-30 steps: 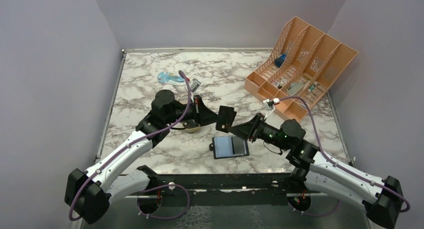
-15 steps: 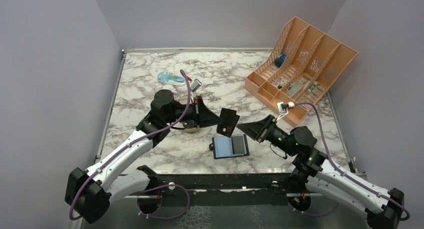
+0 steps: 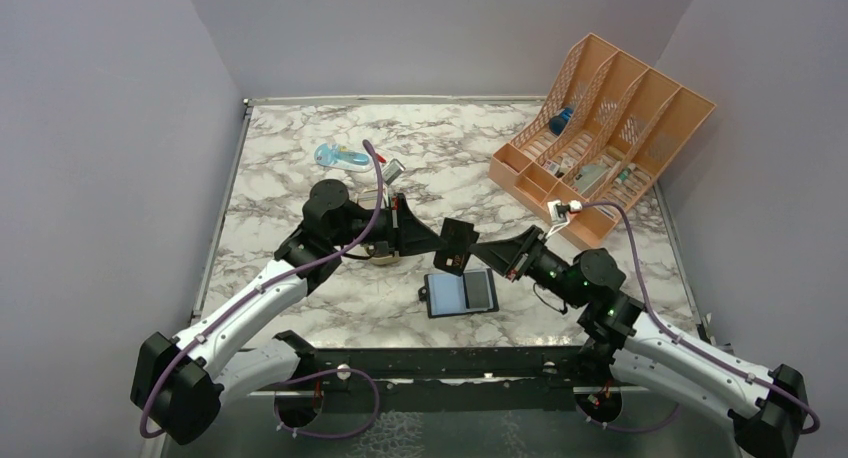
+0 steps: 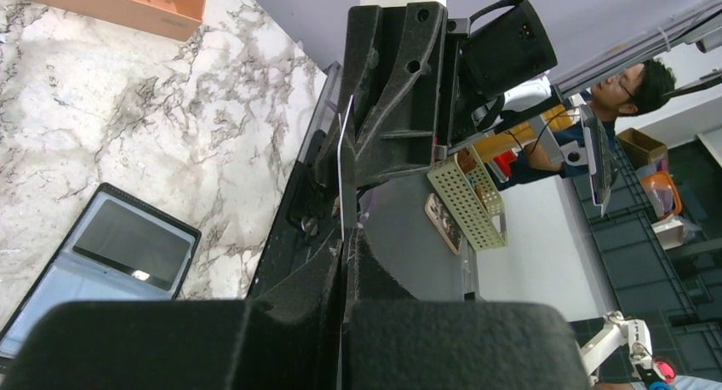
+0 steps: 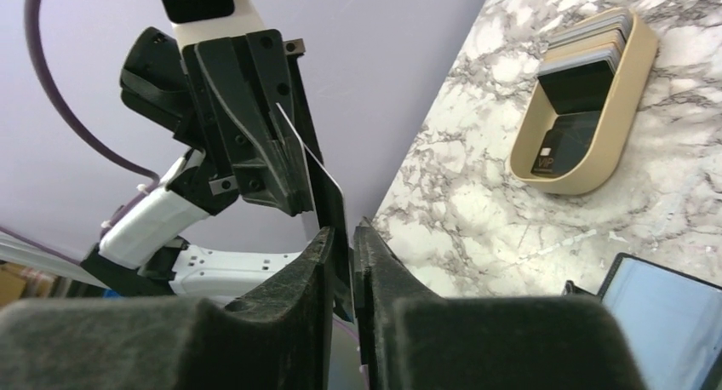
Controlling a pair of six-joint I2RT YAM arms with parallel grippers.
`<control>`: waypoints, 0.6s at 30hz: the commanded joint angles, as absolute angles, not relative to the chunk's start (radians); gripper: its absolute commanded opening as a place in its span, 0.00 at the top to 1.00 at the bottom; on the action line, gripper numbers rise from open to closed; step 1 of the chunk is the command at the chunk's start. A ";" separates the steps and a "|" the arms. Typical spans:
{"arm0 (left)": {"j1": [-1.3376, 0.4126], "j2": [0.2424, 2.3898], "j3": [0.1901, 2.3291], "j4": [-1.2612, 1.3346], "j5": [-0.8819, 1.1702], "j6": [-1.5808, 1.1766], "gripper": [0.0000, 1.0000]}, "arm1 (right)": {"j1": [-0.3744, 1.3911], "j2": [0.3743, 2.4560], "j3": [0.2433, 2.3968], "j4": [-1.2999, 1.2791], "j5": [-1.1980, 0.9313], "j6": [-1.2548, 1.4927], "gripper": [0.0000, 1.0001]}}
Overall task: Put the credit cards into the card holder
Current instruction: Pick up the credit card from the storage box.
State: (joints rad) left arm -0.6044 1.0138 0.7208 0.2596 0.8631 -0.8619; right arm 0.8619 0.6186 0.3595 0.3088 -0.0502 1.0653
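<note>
My left gripper [image 3: 437,240] is shut on one end of a dark credit card [image 3: 458,244] with a pale edge and holds it roughly flat above the table. My right gripper [image 3: 478,248] straddles the card's other end, its jaws a narrow gap apart. The card appears edge-on in the left wrist view [image 4: 342,169] between my left fingertips [image 4: 345,241], and it sits between my right fingers in the right wrist view [image 5: 330,198]. The card holder [image 3: 460,292] lies open and flat below them. More cards [image 5: 587,45] stand in the gold tin [image 5: 596,143].
The gold tin [image 3: 383,255] sits under my left wrist. An orange compartment organiser [image 3: 600,128] with small items stands at the back right. A blue object [image 3: 340,158] and a small clip [image 3: 390,168] lie at the back left.
My right gripper was at the card a second ago, pulled back to the right, and has now come forward onto the card's end again. My left gripper keeps hold of the card.
</note>
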 commanded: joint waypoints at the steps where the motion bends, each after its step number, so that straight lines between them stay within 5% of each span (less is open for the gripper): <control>1: -0.609 1.014 0.700 0.306 0.901 -0.874 1.00 | 0.862 0.624 0.354 0.416 -0.079 1.031 0.90; 4: -0.609 1.017 0.698 0.310 0.900 -0.877 1.00 | 0.861 0.627 0.337 0.460 -0.107 1.021 0.98; 10: -0.605 1.023 0.692 0.300 0.874 -0.869 1.00 | 0.862 0.598 0.320 0.432 -0.116 0.969 0.99; 18: -0.600 0.976 0.829 -0.036 0.601 -0.609 1.00 | 0.862 0.489 0.321 0.114 -0.036 0.864 0.99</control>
